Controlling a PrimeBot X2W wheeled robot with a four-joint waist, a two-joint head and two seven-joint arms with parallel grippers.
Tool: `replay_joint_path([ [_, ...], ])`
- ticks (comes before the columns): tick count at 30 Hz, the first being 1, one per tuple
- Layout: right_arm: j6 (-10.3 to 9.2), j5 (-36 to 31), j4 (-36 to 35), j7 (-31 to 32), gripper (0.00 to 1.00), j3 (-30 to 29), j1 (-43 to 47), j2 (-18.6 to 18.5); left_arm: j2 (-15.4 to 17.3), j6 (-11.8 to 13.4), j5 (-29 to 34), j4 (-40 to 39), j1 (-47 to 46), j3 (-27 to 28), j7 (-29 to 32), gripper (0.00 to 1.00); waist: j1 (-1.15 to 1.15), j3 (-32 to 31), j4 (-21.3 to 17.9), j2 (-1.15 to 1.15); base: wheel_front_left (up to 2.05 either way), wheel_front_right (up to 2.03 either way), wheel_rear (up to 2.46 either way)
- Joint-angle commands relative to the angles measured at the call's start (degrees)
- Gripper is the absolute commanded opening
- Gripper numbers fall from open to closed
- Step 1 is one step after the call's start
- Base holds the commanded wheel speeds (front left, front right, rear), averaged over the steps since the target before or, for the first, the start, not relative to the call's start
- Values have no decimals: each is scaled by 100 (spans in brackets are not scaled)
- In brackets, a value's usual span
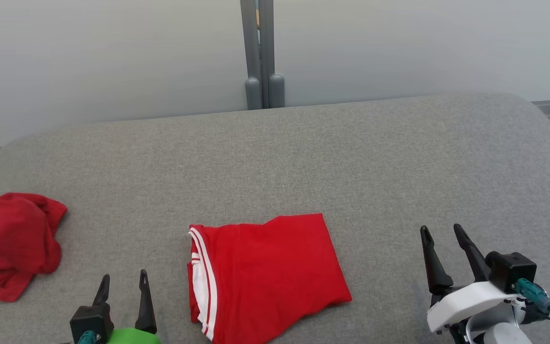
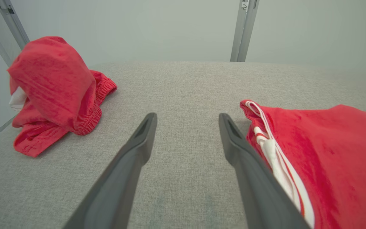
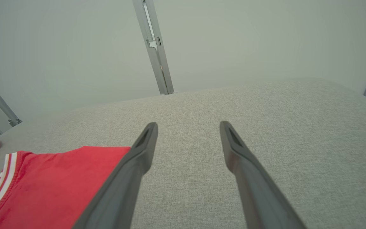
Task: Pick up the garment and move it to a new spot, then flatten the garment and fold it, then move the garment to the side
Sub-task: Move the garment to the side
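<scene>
The folded red garment (image 1: 265, 274) is seen on the grey cushion (image 1: 303, 157), at 3 o'clock from the left gripper (image 1: 124, 275) and 9 o'clock from the right gripper (image 1: 441, 228). Its long axis runs roughly 9-to-3. Both grippers are spread and empty, and the left is judged nearer.

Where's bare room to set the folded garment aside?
Widest bare padding: right of the folded red garment, around the right pincer, and the far strip by the grey post. Narrower gap on its left holds the left pincer. Left edge is crowded by the crumpled red clothes.
</scene>
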Motion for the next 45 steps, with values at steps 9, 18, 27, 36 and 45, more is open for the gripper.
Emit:
replay_joint_path([
  [9,-1,-20,113,-15,100,130,142,19,17,-97,72,1,122,64,1,100,0,-69,41,0,0,0,0],
  [18,-1,9,183,-15,100,229,130,-27,17,-142,47,8,101,6,1,100,0,-27,77,0,0,0,0],
  [27,-1,-87,250,-16,100,395,-60,-29,17,-124,-15,-13,-40,-207,2,100,0,146,298,0,0,0,0],
  [36,-1,90,573,-16,100,785,-366,-34,15,-139,-121,-32,-227,-542,1,100,0,564,798,0,0,0,0],
  [45,-1,458,1278,-16,100,1177,-785,-188,15,-52,-264,-94,-420,-745,1,100,0,1051,1295,0,0,0,0],
])
